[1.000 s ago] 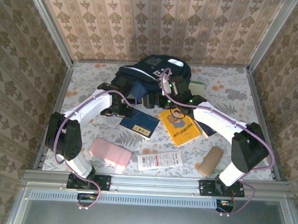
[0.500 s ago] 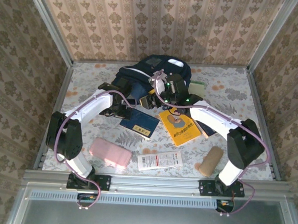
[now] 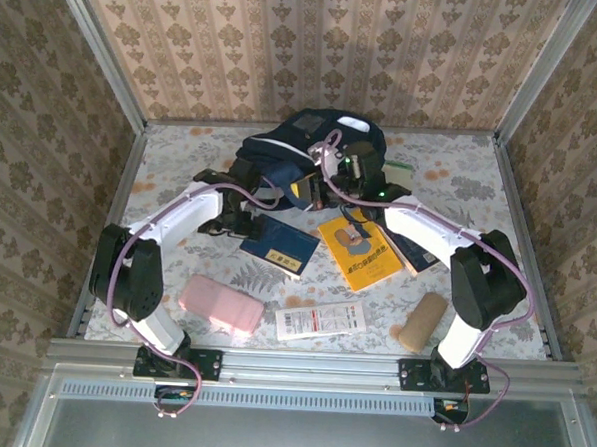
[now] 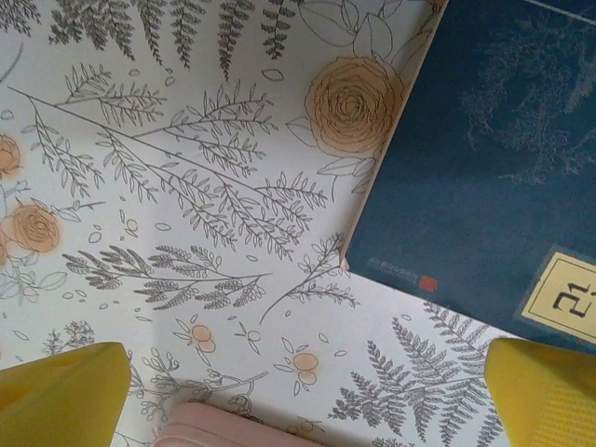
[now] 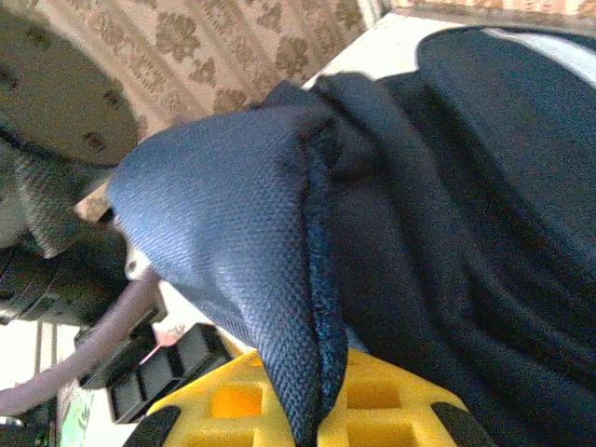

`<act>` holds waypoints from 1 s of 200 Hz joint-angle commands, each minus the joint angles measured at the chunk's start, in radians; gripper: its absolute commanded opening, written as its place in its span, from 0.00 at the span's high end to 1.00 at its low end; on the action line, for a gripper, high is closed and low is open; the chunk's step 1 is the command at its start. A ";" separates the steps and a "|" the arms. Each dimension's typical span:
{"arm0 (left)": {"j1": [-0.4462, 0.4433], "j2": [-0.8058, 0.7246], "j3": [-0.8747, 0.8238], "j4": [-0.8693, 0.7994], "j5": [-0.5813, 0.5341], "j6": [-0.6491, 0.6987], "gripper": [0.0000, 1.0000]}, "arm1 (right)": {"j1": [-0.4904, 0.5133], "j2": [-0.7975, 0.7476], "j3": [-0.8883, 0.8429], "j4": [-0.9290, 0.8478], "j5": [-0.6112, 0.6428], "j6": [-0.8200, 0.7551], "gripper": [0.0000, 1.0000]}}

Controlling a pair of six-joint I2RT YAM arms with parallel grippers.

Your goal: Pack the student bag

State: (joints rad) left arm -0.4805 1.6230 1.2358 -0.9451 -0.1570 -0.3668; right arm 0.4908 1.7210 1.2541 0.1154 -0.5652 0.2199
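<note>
Jaws: right gripper (image 5: 307, 410) clamped on a raised fold of the student bag (image 3: 283, 143); left gripper (image 4: 303, 396) spread wide above the table (image 3: 172, 157). Bag at table's 12 o'clock: slumped navy fabric, white-grey patches on top, coarse weave at the pinched fold.

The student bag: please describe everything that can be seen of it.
The student bag is a large navy-blue fabric backpack with white and grey patches, lying slumped at the far middle of the table. Its cloth looks woven and soft, in deep folds. In the right wrist view a lighter-blue flap with a dark stitched edge stands raised, and that edge runs down between the yellow fingers of the right gripper, which seems shut on it.
</note>
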 commanded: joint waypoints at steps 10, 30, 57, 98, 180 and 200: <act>0.010 -0.069 -0.031 0.009 0.050 -0.025 0.00 | -0.032 -0.033 0.008 0.035 0.060 0.059 1.00; 0.017 -0.102 -0.036 0.016 0.083 -0.037 0.01 | -0.034 -0.035 -0.010 0.033 0.055 0.046 1.00; 0.081 -0.175 -0.027 0.025 0.143 -0.062 0.02 | -0.034 -0.045 -0.049 0.046 0.039 0.032 1.00; 0.209 -0.289 -0.019 0.065 0.296 -0.127 0.06 | -0.032 -0.054 -0.117 0.078 0.030 0.035 1.00; 0.293 -0.200 -0.028 0.373 0.712 -0.456 0.07 | 0.007 -0.123 -0.399 0.310 0.148 -0.149 0.83; 0.295 -0.178 -0.024 0.373 0.687 -0.466 0.07 | 0.016 -0.121 -0.426 0.323 0.088 -0.113 0.56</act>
State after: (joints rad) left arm -0.1947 1.4273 1.2053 -0.6193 0.4793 -0.7540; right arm 0.5053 1.6295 0.8574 0.3759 -0.5068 0.1261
